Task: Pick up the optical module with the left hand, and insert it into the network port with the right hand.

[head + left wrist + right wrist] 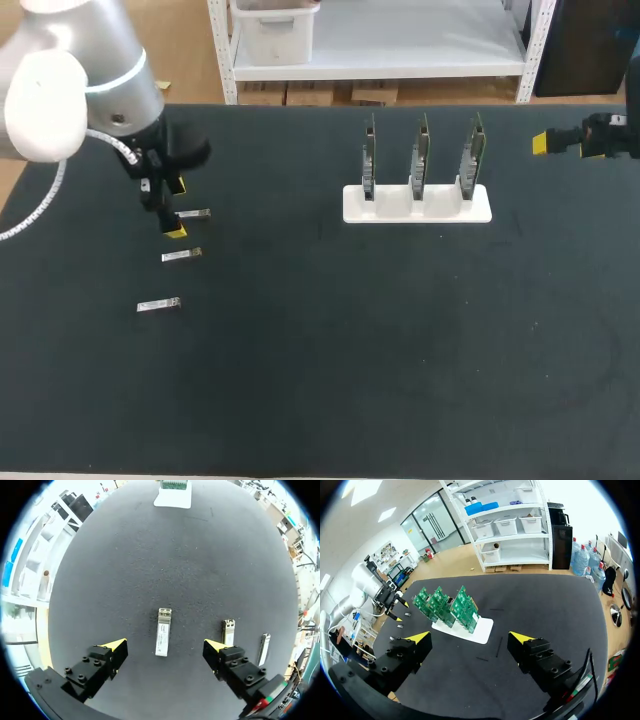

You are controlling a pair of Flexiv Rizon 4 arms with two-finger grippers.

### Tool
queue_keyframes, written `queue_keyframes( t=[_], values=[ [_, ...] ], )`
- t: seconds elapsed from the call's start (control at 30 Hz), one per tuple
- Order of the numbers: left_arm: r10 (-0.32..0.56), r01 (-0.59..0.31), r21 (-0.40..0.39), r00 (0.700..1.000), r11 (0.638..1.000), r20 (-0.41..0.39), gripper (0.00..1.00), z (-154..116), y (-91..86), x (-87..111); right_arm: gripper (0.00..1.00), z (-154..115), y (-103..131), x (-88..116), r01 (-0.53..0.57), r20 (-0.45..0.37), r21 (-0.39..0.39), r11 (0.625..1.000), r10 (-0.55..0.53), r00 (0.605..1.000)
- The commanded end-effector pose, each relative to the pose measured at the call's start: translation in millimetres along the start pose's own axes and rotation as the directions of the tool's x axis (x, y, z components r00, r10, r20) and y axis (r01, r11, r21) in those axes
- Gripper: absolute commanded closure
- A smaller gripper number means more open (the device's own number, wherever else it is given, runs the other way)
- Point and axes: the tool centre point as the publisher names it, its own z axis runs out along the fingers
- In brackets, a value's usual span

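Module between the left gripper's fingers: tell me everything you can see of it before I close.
The module is a small, slim rectangular block, silvery metal by its look, with a pale label along its top face. It lies flat on the black table, one end pointing toward the white stand. It sits midway between the open fingers of the left gripper, touching neither. Another module lies apart from it, beside one finger.

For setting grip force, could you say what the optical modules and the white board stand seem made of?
The optical modules look like bare metal: silvery, slightly shiny casings. The white board stand is probably plastic: smooth, matte, uniformly white.
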Motion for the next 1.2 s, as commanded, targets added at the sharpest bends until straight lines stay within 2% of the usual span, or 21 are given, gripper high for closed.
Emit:
queue_keyframes(
  t=[0.03, 0.43, 0.47, 0.53, 0.57, 0.6, 0.63, 1.03, 1.2],
  values=[
    [-0.001, 0.001, 0.009, 1.000, 1.000, -0.014, 0.00, 5, 2.6, -2.3, 0.00, 0, 0, 0, 0.000, 0.000, 0.000, 1.000, 0.000, 1.000],
    [-0.009, 0.010, 0.022, 0.999, 1.000, -0.044, 0.00, 13, 2.8, 0.1, 0.00, 0, 0, 0, 0.000, 0.000, 0.000, 1.000, 0.000, 1.000],
    [-0.009, 0.010, 0.022, 0.999, 1.000, -0.043, 0.05, 14, 2.8, 0.0, 0.00, 0, 0, 0, 0.000, 0.000, 0.000, 1.000, 0.000, 1.000],
    [-0.007, 0.008, 0.027, 0.999, 1.000, -0.043, 0.34, 15, 2.8, -0.3, 0.00, 0, 0, 0, 0.000, 0.000, 0.000, 1.000, 0.000, 1.000],
    [-0.006, 0.008, 0.028, 0.999, 1.000, -0.043, 0.65, 15, 2.6, -0.3, 0.00, 0, 0, 0, 0.000, 0.000, 0.000, 1.000, 0.000, 1.000],
    [-0.006, 0.007, 0.028, 0.999, 1.000, -0.042, 0.85, 15, 2.3, -0.4, 0.00, 0, 0, 0, 0.000, 0.000, 0.000, 1.000, 0.000, 1.000],
    [-0.006, 0.007, 0.028, 0.999, 1.000, -0.042, 1.00, 16, 2.1, -0.4, 0.00, 0, 0, 0, 0.000, 0.000, 0.000, 1.000, 0.000, 1.000],
    [-0.049, 0.050, 0.027, 0.998, 0.998, -0.032, 1.00, 18, 3.9, 2.4, 0.00, 0, 0, 0, 0.000, 0.000, 0.000, 1.000, 0.000, 1.000],
    [-0.078, 0.078, 0.000, 0.997, 0.997, -0.011, 1.00, 13, 8.1, -0.3, 0.00, 0, 0, 0, 0.000, 0.000, 0.000, 1.000, 0.000, 1.000]
  ],
)
